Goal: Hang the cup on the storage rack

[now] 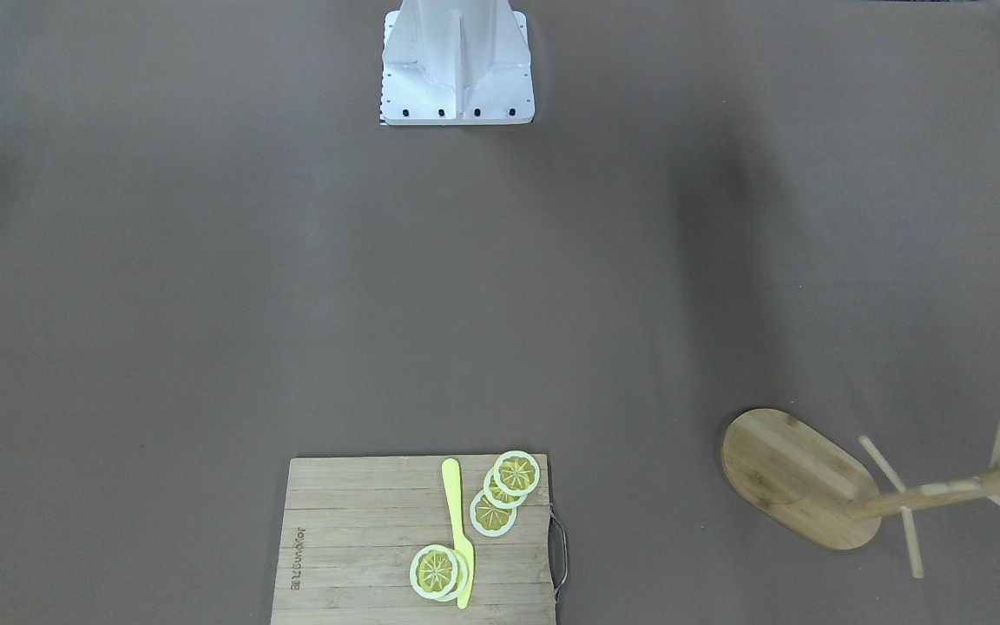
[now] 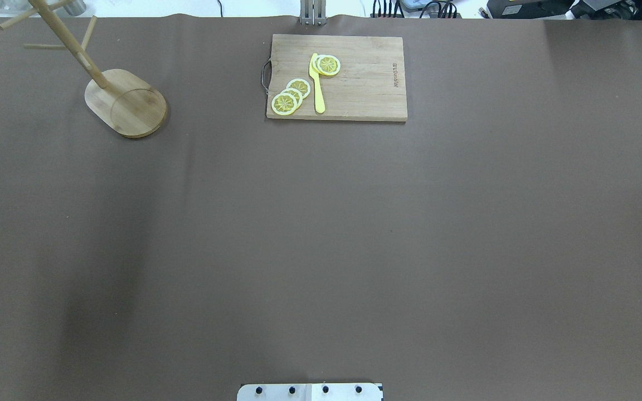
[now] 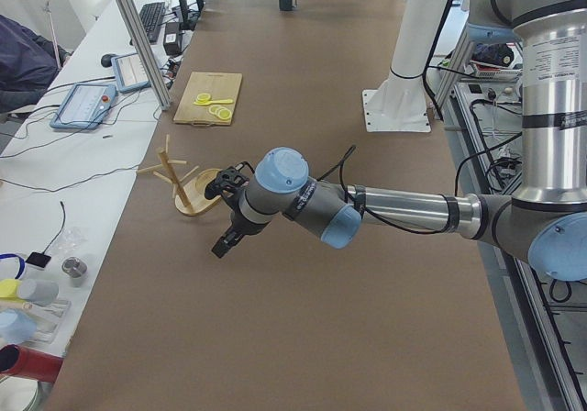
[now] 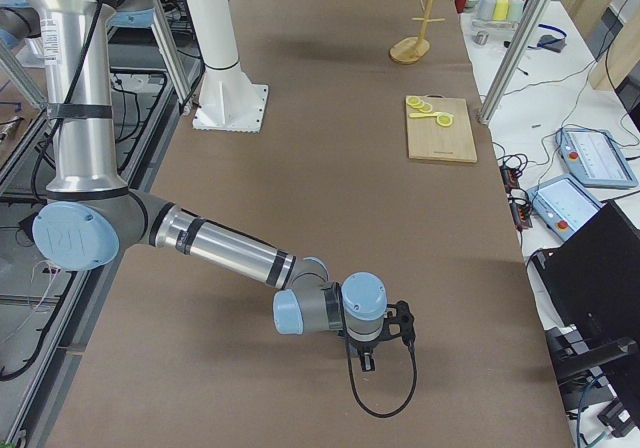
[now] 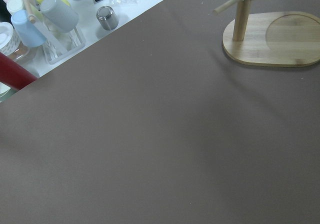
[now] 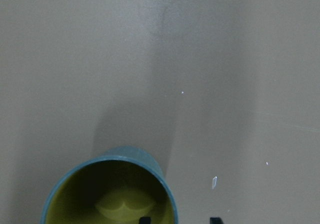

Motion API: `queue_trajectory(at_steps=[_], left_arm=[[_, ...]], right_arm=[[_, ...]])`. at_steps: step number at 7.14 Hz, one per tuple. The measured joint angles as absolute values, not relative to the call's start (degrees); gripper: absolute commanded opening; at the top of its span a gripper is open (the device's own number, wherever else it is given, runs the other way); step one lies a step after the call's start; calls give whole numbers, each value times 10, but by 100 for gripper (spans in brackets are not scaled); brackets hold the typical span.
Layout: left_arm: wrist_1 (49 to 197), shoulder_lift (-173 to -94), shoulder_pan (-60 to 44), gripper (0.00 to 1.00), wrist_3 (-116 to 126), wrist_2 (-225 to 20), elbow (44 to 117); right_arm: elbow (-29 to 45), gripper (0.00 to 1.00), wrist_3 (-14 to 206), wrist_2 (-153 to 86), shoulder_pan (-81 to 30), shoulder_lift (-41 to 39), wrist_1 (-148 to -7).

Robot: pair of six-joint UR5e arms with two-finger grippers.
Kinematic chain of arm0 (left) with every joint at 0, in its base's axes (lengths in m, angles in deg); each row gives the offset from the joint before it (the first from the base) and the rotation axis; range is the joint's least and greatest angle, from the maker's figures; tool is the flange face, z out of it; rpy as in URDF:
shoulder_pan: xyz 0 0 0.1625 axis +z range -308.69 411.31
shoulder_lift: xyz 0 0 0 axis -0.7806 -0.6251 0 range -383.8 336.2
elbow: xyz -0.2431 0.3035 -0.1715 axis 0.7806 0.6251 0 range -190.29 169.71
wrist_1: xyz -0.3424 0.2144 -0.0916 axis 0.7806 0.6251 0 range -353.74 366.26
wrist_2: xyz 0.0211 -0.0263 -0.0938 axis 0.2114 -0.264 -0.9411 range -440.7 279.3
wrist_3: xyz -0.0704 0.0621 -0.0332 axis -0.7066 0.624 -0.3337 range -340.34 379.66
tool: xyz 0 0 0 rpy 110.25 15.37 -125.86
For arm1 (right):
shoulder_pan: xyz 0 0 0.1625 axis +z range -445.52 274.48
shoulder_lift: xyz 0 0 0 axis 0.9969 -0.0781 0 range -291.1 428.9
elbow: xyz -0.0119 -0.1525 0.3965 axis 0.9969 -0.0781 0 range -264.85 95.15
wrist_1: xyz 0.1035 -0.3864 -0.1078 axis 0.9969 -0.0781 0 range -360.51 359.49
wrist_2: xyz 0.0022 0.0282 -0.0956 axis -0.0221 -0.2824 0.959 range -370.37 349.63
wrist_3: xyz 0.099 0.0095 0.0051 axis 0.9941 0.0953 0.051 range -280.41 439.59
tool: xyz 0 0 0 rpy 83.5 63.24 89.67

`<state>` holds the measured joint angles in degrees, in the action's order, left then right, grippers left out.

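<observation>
Cutting board (image 2: pixel 365 83) — lemon slices (image 2: pixel 290 96), knife (image 2: pixel 317 89) — lies well apart from storage rack (image 2: pixel 126 103).

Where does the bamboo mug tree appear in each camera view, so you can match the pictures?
Front-facing: mug tree, lower right.
Overhead: mug tree, upper left corner.
Exterior left: mug tree, left of centre.
Exterior right: mug tree, top, right of centre.
Left wrist: mug tree, upper right.
Right wrist: not in it.
Shared landmark: cutting board with lemon slices, in all four exterior views.
</observation>
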<state>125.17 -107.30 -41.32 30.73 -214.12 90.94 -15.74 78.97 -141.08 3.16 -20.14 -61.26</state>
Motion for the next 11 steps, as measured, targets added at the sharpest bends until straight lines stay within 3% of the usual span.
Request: queue_trajectory(at_steps=[1, 6, 11], left_arm=[[1252, -1073, -413, 99, 307, -2141, 909], [1252, -1073, -413, 99, 307, -2141, 909], [1251, -1074, -413, 99, 306, -2143, 909]], right_arm=[[-158, 2, 790, -1411, 32, -201, -611], [-146, 0, 794, -1414, 32, -201, -598], [-9, 0, 975, -1443, 29, -196, -613]])
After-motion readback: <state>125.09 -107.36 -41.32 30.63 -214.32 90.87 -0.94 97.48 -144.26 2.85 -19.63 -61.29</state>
